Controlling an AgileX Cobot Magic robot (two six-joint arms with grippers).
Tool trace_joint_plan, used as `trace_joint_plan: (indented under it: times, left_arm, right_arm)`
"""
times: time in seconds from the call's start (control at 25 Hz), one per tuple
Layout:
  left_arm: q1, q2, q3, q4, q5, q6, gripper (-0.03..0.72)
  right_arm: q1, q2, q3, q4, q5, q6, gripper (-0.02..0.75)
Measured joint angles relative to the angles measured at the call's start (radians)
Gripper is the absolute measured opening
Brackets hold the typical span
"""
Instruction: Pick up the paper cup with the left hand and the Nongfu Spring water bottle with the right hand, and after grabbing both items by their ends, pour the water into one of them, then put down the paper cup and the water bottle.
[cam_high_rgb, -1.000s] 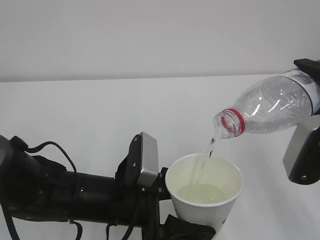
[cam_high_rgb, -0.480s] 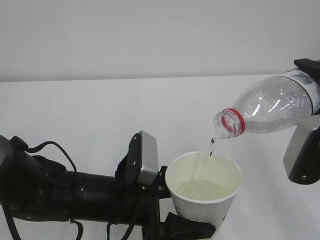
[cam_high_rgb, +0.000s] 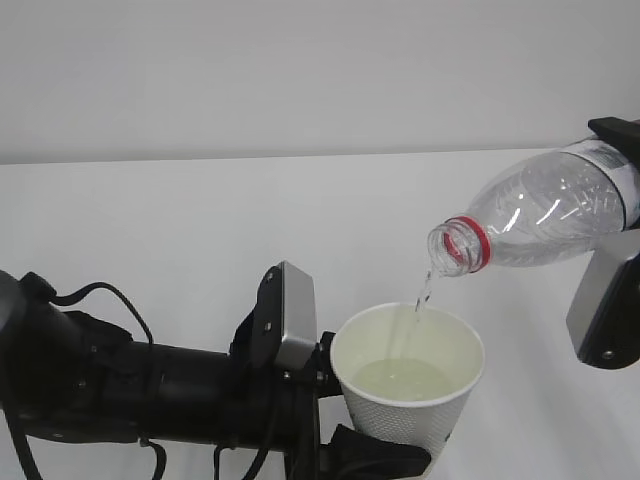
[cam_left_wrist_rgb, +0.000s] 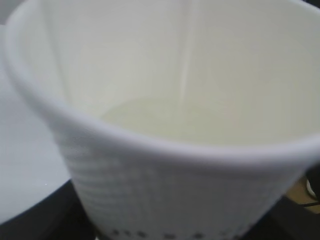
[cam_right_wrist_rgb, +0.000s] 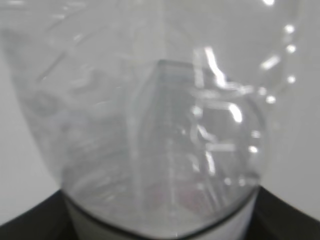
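Note:
The white paper cup (cam_high_rgb: 408, 400) stands upright at lower centre, with my left gripper (cam_high_rgb: 372, 456) shut on its lower part. Pale water (cam_high_rgb: 405, 381) lies in its bottom. The left wrist view is filled by the cup (cam_left_wrist_rgb: 165, 185), its logo hidden. The clear Nongfu Spring water bottle (cam_high_rgb: 545, 212) is tilted mouth-down to the left, its red neck ring (cam_high_rgb: 478, 241) above the cup's right rim. A thin stream (cam_high_rgb: 423, 293) falls from the mouth into the cup. My right gripper (cam_high_rgb: 624, 222) is shut on the bottle's labelled end. The bottle (cam_right_wrist_rgb: 165, 140) is blurred in the right wrist view.
A white tabletop (cam_high_rgb: 200, 220) runs back to a pale wall (cam_high_rgb: 300, 70). My left arm (cam_high_rgb: 120, 385), black with loose cables and a silver plate (cam_high_rgb: 294, 318), lies across the lower left. The right arm's silver plate (cam_high_rgb: 603, 300) hangs at the right edge.
Water keeps running from the bottle into the cup. Neither arm, cup nor bottle has visibly moved.

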Motion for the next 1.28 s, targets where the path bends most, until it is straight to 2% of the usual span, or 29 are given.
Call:
trace_joint_plan:
  times: [1.28]
  left_arm:
    - [0.000, 0.000, 0.000, -0.001, 0.000, 0.000, 0.504]
  right_arm:
    - [0.000, 0.000, 0.000, 0.001, -0.002, -0.002, 0.463]
